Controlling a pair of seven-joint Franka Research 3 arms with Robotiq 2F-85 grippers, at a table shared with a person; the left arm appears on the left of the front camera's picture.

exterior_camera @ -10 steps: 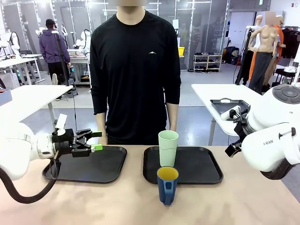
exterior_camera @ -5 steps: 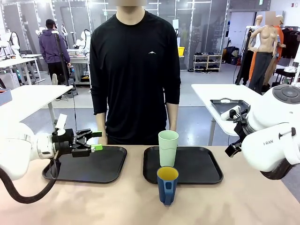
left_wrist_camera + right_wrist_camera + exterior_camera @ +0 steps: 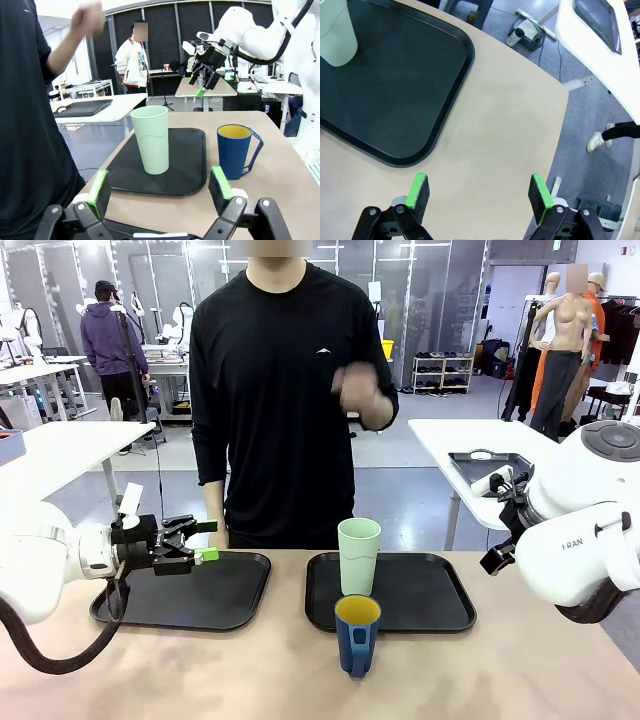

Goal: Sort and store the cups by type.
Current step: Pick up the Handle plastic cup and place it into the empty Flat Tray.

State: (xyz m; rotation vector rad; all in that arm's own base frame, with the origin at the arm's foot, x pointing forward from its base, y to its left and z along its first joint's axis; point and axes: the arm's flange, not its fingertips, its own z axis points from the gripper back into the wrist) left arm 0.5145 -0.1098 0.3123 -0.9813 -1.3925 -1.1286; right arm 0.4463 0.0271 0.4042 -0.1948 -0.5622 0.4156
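Green tumbler (image 3: 359,556) stands upright on the near left part of the right tray (image 3: 430,605). Blue mug (image 3: 357,634) is upright on the bare worktop (image 3: 520,670) just in front of that tray, toward the left end of the near edge, handle toward the robot's side. Tumbler is right behind the mug; can't tell if they touch. Left tray (image 3: 215,590) lies toward the worktop's far left.

Left hand (image 3: 208,541) is open and empty, hovering over the left tray's right part. Right hand (image 3: 479,192) is open and empty, above the worktop's right side, well apart from both cups.

Change: the person's arm (image 3: 358,392), hanging down a moment ago, is now raised to chest height. Cups and robot hands haven't moved. Likely a start cue; sorting not begun.
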